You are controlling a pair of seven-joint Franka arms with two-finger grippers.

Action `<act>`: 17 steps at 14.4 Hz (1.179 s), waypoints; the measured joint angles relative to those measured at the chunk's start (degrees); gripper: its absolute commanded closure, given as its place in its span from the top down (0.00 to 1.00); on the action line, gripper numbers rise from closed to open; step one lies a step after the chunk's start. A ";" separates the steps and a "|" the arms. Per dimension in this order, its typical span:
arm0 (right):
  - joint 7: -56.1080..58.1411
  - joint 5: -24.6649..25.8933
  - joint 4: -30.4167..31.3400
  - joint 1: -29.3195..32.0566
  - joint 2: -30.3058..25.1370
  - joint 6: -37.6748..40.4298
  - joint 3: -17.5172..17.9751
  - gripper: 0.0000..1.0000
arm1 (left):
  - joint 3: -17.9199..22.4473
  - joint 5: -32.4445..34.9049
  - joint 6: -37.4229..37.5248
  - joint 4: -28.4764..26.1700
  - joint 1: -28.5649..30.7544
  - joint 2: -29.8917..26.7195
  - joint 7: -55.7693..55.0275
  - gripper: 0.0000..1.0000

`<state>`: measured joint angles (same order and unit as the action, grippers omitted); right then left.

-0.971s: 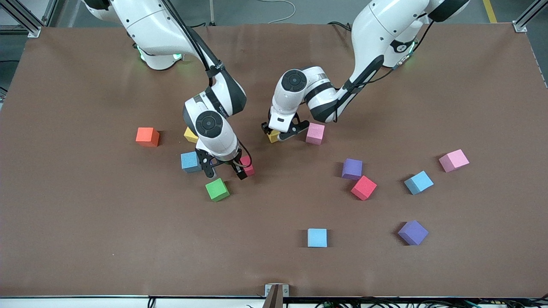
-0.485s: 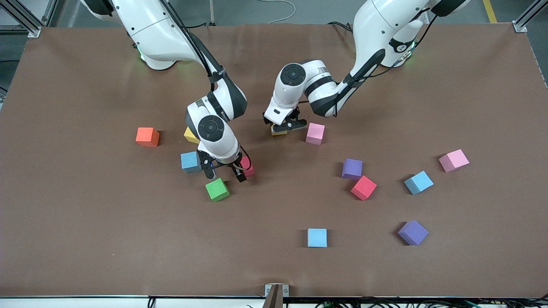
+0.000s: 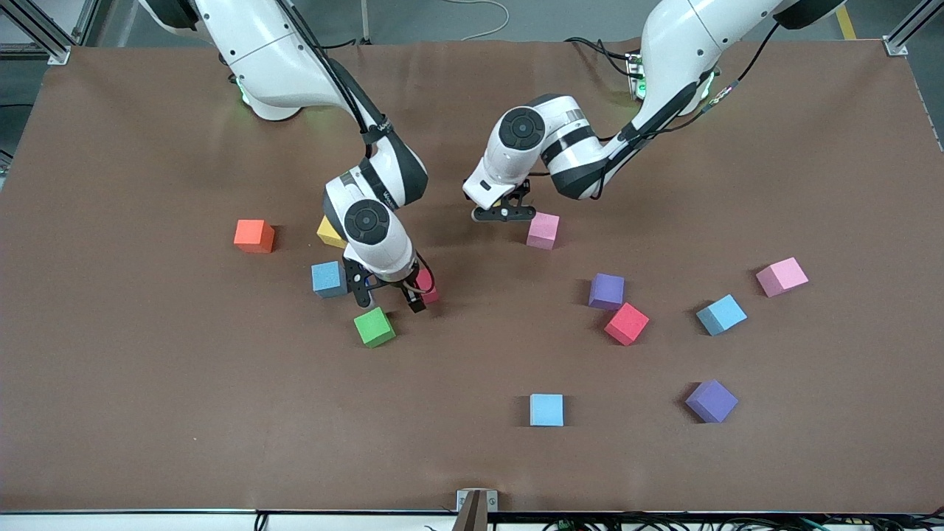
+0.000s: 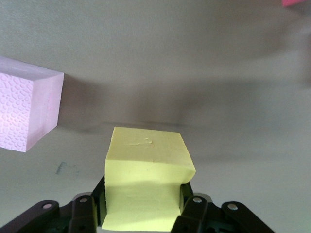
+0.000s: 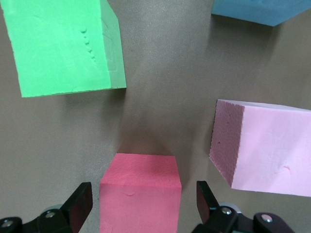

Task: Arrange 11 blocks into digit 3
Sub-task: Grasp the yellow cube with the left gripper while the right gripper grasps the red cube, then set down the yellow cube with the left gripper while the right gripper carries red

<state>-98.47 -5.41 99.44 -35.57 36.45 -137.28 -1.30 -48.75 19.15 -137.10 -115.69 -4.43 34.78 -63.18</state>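
Left gripper (image 3: 504,214), hanging over the desk (image 3: 147,383), is clamped on a yellow block (image 4: 146,179) raised off the surface; a pink block (image 3: 543,230) lies just beside it, at about its 4 o'clock in the front view. Right gripper (image 3: 389,301) hovers with its fingers spread wide and nothing gripped. Its wrist view shows a red block (image 5: 141,189) between the fingers with a gap on each side. A green block (image 3: 374,327) sits at that gripper's 6 o'clock, a blue block (image 3: 327,279) at its 10 o'clock, and a second yellow block (image 3: 328,232) is partly hidden by the arm. An orange block (image 3: 254,236) lies apart at 9 o'clock. Toward the left arm's end, six more blocks lie scattered, none touching except a purple block (image 3: 607,290) and a second red block (image 3: 627,323), which meet at a corner.
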 measured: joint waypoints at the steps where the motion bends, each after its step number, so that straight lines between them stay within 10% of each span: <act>1: -0.21 0.00 0.00 -0.03 0.05 -0.04 0.01 0.93 | 0.00 0.00 -0.06 -0.19 -0.05 0.28 1.13 0.30; 7: -1.36 0.00 0.00 -0.69 0.10 -0.22 0.08 0.77 | -0.11 0.00 -2.51 -0.14 -0.77 2.72 2.87 0.31; 10: -1.43 -0.02 -0.14 -0.71 0.10 -0.26 0.07 0.01 | -0.14 0.00 -3.68 0.03 -1.99 3.29 -1.37 0.31; 17: -4.38 -1.67 -1.53 -0.04 -0.18 2.54 -0.53 0.00 | 5.27 0.00 -3.90 1.67 -9.76 3.38 -6.01 0.30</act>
<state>-102.85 -7.08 97.91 -35.61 36.28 -134.73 -1.83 -43.48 19.15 -141.00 -114.02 -14.19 38.16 -69.19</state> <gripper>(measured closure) 0.463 0.445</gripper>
